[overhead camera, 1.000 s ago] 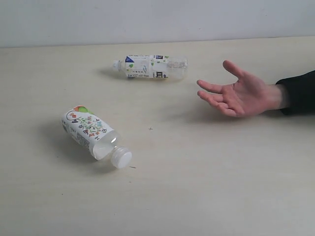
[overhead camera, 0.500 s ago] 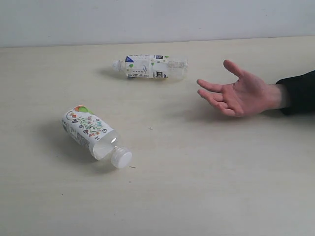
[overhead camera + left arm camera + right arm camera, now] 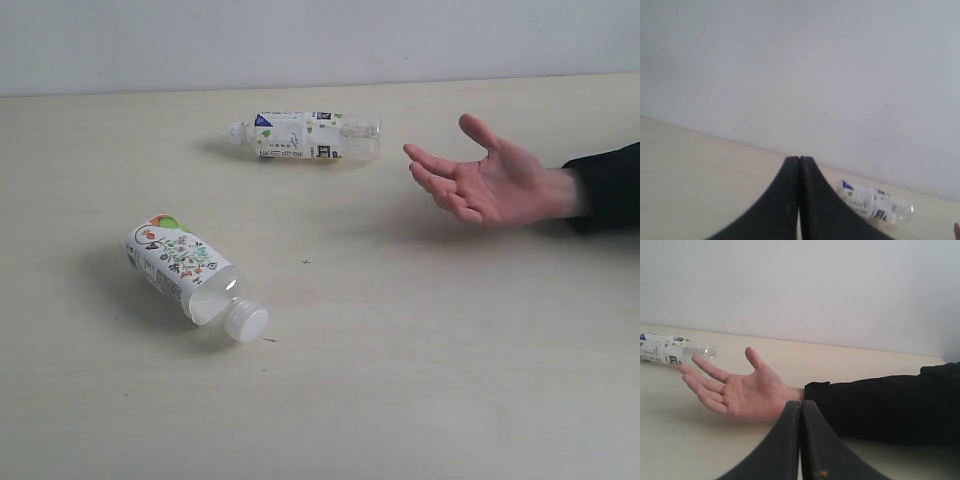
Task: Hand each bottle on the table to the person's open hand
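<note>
The left gripper (image 3: 799, 159) shows as two matte black jaws — broad at the base, curving inward and narrowing to a blunt tip — their outline soft in the blurred left wrist view. The right gripper (image 3: 801, 403) has the same black tapered pair, sharper here, with a thin pale line between them and one small orange-brown speck (image 3: 824, 473) low on one jaw.

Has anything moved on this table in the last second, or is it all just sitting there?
Only the person's bare open hand moved: it rose slightly above the pale beige table, palm still open. Nothing was grasped or let go. The clear plastic bottle with the floral label and the clear bottle with the blue-green label lie on their sides as before.
</note>
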### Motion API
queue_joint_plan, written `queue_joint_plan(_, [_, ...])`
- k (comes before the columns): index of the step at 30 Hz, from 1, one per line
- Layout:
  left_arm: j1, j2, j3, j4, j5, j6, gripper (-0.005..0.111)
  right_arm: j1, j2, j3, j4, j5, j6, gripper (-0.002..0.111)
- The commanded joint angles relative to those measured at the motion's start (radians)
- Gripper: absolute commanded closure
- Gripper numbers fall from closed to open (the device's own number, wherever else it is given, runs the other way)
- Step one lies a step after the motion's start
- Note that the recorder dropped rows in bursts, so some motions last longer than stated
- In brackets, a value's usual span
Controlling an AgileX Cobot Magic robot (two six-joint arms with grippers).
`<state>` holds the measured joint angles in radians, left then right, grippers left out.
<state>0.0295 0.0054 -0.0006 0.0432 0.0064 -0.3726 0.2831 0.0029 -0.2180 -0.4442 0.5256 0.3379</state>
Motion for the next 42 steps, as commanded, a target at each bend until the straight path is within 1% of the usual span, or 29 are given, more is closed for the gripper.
queue_joint_plan(1, [-0.008,-0.005,0.001,-0.006,-0.171,-0.017,0.107,0.003,-0.003,0.004,-0.001,-0.002,0.004,0.108])
queue_joint_plan(4, [-0.008,-0.005,0.001,-0.006,-0.297,-0.044,0.107,0.003,-0.003,0.004,-0.001,-0.002,0.004,0.108])
queue_joint_plan(5, [-0.008,-0.005,0.001,-0.006,-0.366,-0.081,0.107,0.003,-0.003,0.004,-0.001,-0.002,0.004,0.108])
queue_joint_plan(6, [-0.008,-0.005,0.001,-0.006,-0.431,-0.183,0.107,0.003,-0.003,0.004,-0.001,-0.002,0.004,0.108])
queue_joint_plan(7, [-0.008,-0.005,-0.008,-0.006,-0.455,-0.265,0.107,0.003,-0.003,0.004,-0.001,-0.002,0.004,0.108])
queue_joint_plan(9, [-0.008,0.052,-0.088,-0.006,-0.429,-0.285,0.107,0.003,-0.003,0.004,-0.001,-0.002,0.004,0.108])
queue_joint_plan(11, [-0.008,0.132,-0.155,-0.002,-0.401,-0.254,0.107,0.003,-0.003,0.004,-0.001,-0.002,0.004,0.108])
queue_joint_plan(13, [-0.008,0.231,-0.226,0.018,-0.345,-0.226,0.107,0.003,-0.003,0.004,-0.001,-0.002,0.004,0.108])
queue_joint_plan(15, [-0.008,0.327,-0.299,0.077,-0.291,-0.226,0.107,0.003,-0.003,0.004,-0.001,-0.002,0.004,0.108])
queue_joint_plan(17, [-0.008,0.432,-0.378,0.196,-0.25,-0.228,0.107,0.003,-0.003,0.004,-0.001,-0.002,0.004,0.108])
queue_joint_plan(18, [-0.008,0.471,-0.418,0.287,-0.226,-0.228,0.107,0.003,-0.003,0.004,-0.001,-0.002,0.004,0.108])
queue_joint_plan(20, [-0.008,0.56,-0.5,0.496,-0.131,-0.239,0.107,0.003,-0.003,0.004,-0.001,-0.002,0.004,0.108])
queue_joint_plan(23, [-0.008,0.668,-0.583,0.596,-0.049,-0.256,0.107,0.003,-0.003,0.004,-0.001,-0.002,0.004,0.108])
queue_joint_plan(26, [-0.008,0.75,-0.645,0.714,-0.036,-0.256,0.107,0.003,-0.003,0.004,-0.001,-0.002,0.004,0.108])
queue_joint_plan(29, [-0.008,0.811,-0.695,0.89,-0.006,-0.254,0.107,0.003,-0.003,0.004,-0.001,-0.002,0.004,0.108])
queue_joint_plan(31, [-0.008,0.854,-0.73,0.99,0.056,-0.234,0.107,0.003,-0.003,0.004,-0.001,-0.002,0.004,0.108])
queue_joint_plan(34, [-0.008,0.929,-0.783,1.075,0.157,-0.152,0.107,0.003,-0.003,0.004,-0.001,-0.002,0.004,0.108])
queue_joint_plan(36, [-0.008,0.978,-0.822,1.089,0.223,-0.081,0.107,0.003,-0.003,0.004,-0.001,-0.002,0.004,0.108])
queue_joint_plan(39, [-0.008,1.105,-0.905,1.087,0.402,0.064,0.107,0.003,-0.003,0.004,-0.001,-0.002,0.004,0.108])
queue_joint_plan(41, [-0.008,1.201,-0.965,1.056,0.55,0.206,0.107,0.003,-0.003,0.004,-0.001,-0.002,0.004,0.108])
queue_joint_plan(42, [-0.012,1.254,-1.0,1.015,0.628,0.302,0.107,0.003,-0.003,0.004,-0.001,-0.002,0.004,0.108])
